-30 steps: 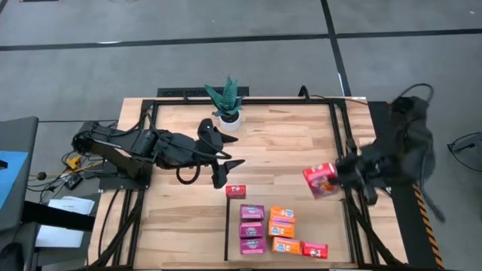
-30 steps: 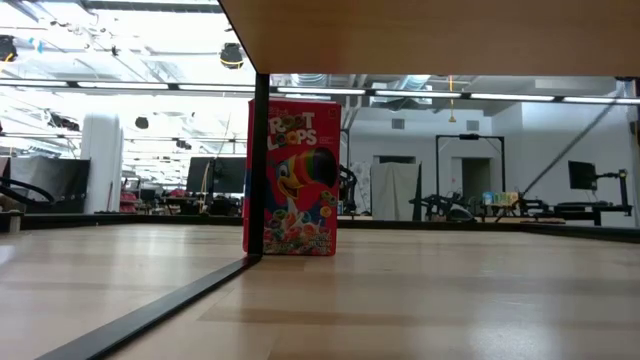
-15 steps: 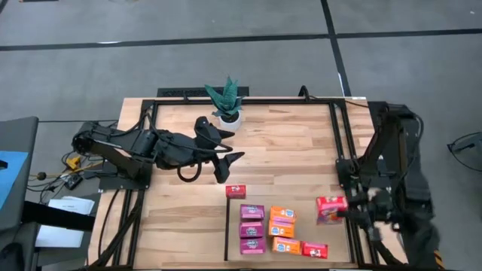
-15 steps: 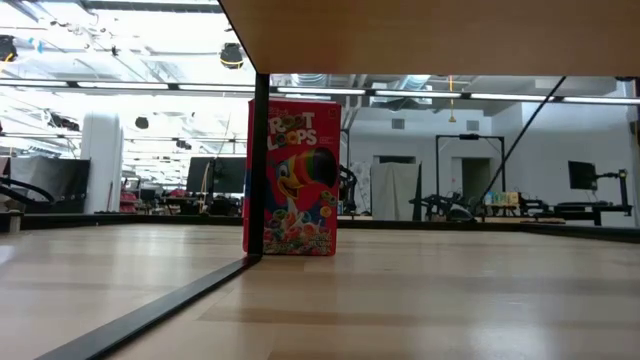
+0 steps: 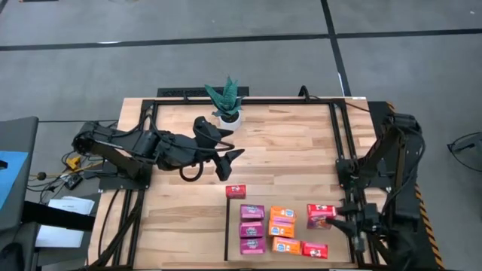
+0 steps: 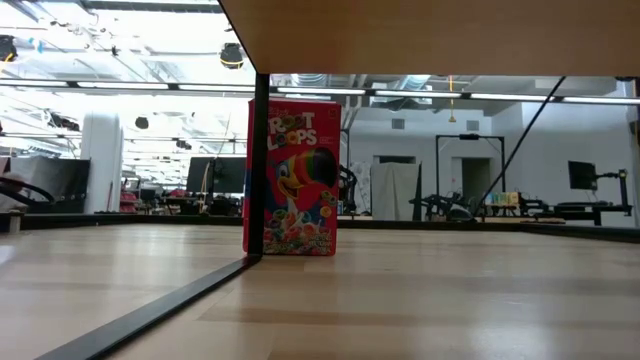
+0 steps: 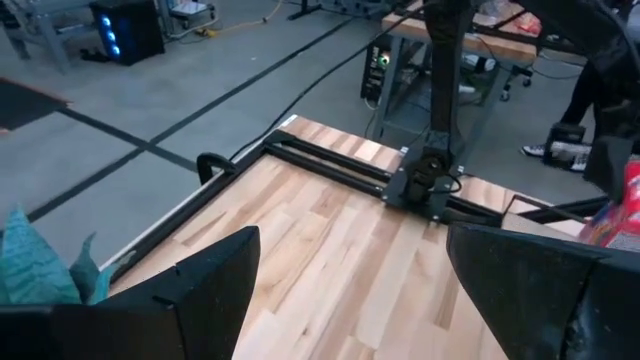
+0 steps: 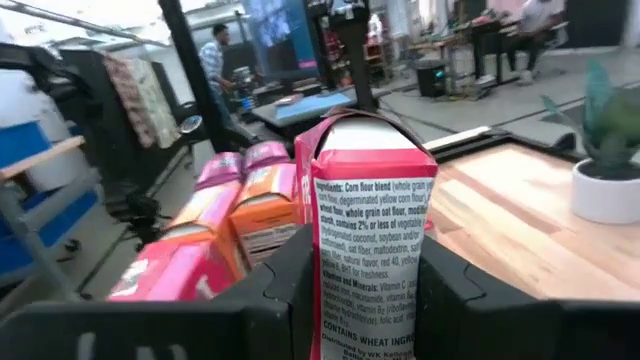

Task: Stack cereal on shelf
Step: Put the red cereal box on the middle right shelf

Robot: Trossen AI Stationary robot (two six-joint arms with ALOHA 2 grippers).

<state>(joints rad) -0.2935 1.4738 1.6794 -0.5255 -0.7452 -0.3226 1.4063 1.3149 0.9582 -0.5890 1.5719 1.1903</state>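
Note:
My right gripper (image 5: 328,217) is at the shelf's (image 5: 301,197) right side, shut on a red cereal box (image 5: 319,214); the right wrist view shows this box (image 8: 372,230) between the fingers. On the shelf stand three purple boxes (image 5: 251,228), three orange boxes (image 5: 282,229), a red box (image 5: 314,250) near the front and a red box (image 5: 236,191) at the far left corner. That corner box (image 6: 292,177) stands upright on its bottom beside the black strip. My left gripper (image 5: 228,156) is open, above the table's middle left, holding nothing. My right gripper pinches the red cereal box between its two fingers (image 8: 288,285), one on each broad face, with the narrow printed side panel (image 8: 370,270) facing the wrist camera. The fingers come level from the table's right side. Whether the box touches the shelf cannot be told.
A potted green plant (image 5: 226,100) stands at the table's far edge, just beyond my left gripper. Black frame rails (image 5: 337,135) run along the table's right and far sides. Bare wood (image 5: 286,150) lies between the plant and the shelf. A person stands in the room beyond (image 8: 215,55).
My right gripper has carried the red box toward the near edge and down, from beside the right rail to the shelf's right side next to the orange boxes. It has stayed shut on the box.

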